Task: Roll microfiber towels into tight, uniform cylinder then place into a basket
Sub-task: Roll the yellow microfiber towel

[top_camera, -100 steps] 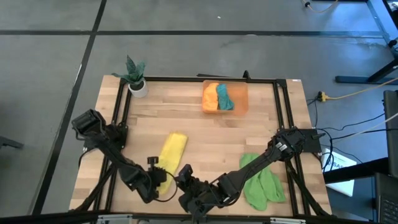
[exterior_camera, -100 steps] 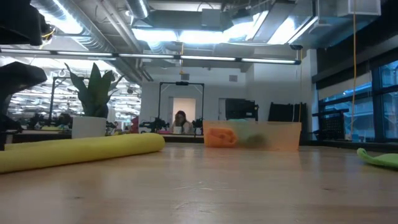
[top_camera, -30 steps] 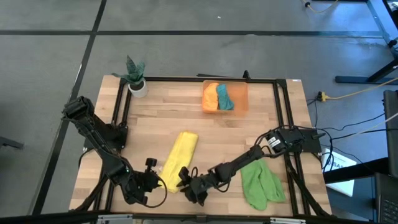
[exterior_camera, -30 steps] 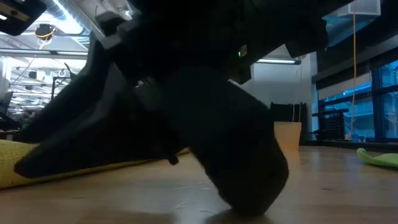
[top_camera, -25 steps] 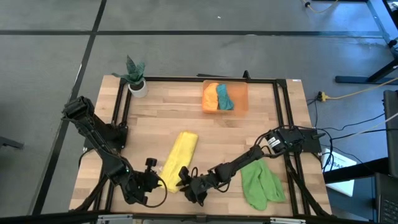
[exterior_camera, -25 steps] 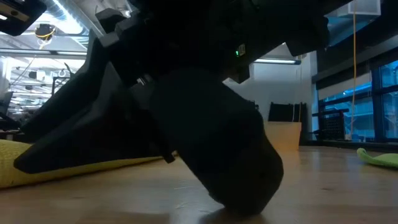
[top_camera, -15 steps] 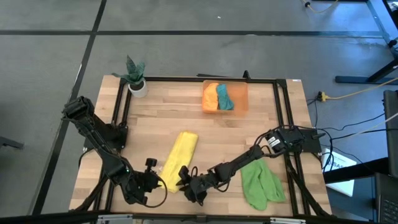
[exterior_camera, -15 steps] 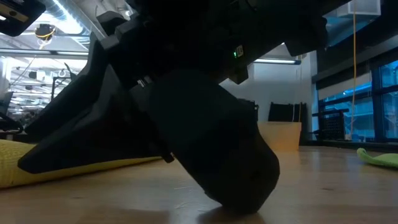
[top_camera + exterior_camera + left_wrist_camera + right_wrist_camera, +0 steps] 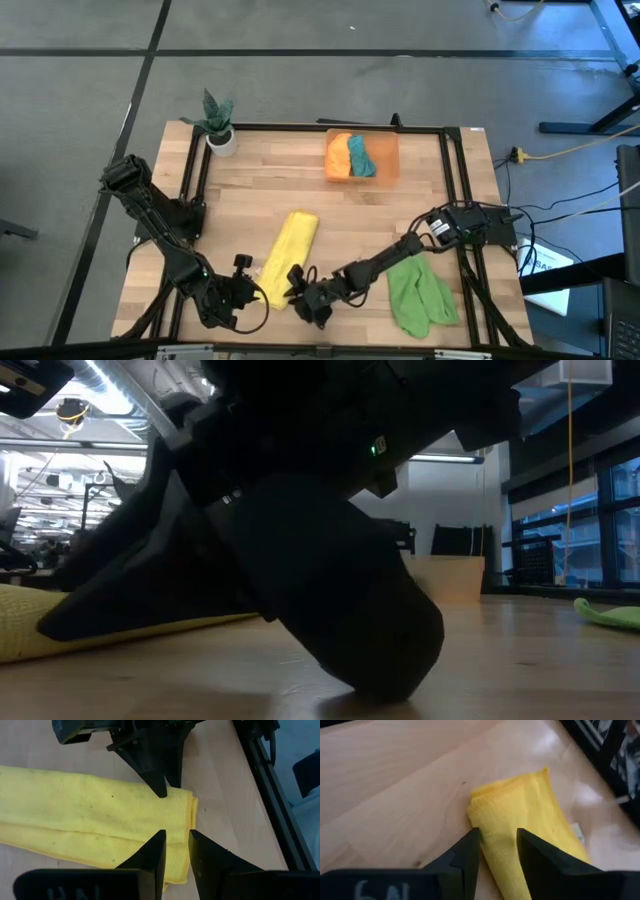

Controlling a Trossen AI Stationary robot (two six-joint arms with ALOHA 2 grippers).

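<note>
Straddling the near end of the folded yellow microfiber towel (image 9: 285, 254), right gripper (image 9: 497, 845) and left gripper (image 9: 176, 851) each hold narrowly parted fingers; translucent orange plastic basket (image 9: 388, 165) sits at twelve o'clock.

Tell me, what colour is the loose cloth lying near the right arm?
Light green, clearest in the high view.

Potted plant (image 9: 217, 125) at table (image 9: 300, 190) far left corner
</note>
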